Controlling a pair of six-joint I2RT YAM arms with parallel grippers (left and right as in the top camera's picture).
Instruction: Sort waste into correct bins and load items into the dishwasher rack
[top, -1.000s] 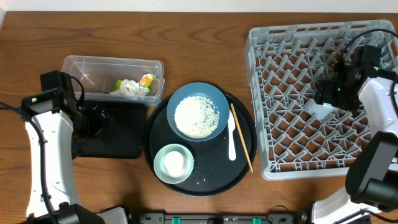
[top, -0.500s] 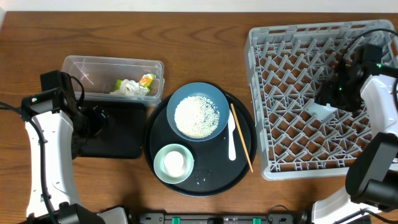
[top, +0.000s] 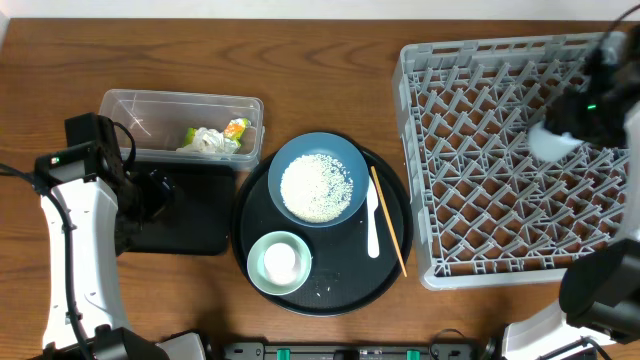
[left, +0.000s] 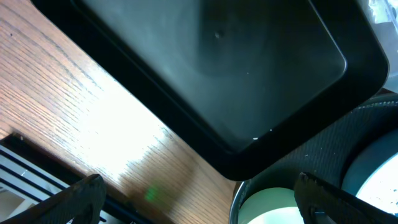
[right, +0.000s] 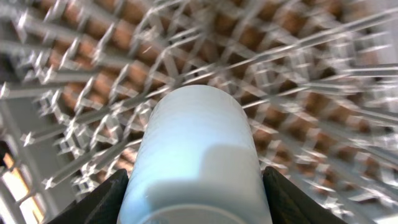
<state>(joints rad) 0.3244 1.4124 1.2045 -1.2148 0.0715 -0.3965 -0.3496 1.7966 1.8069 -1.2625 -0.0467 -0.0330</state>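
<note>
Clear tub (top: 180, 96) holds tissue (top: 205, 142) and wrapper (top: 236, 127) (left jaws spread; right jaws clamp a pale cup (right: 198, 155)).

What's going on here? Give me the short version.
The right gripper is shut on a small pale cup, holding it over the dishwasher rack, just lifted from among the pegs. The left gripper hangs open over the black tray, holding nothing. The tissue and wrapper lie in the clear tub. The blue plate with its rice, the green bowl, spoon and chopsticks sit on the round tray, not yet loaded.
</note>
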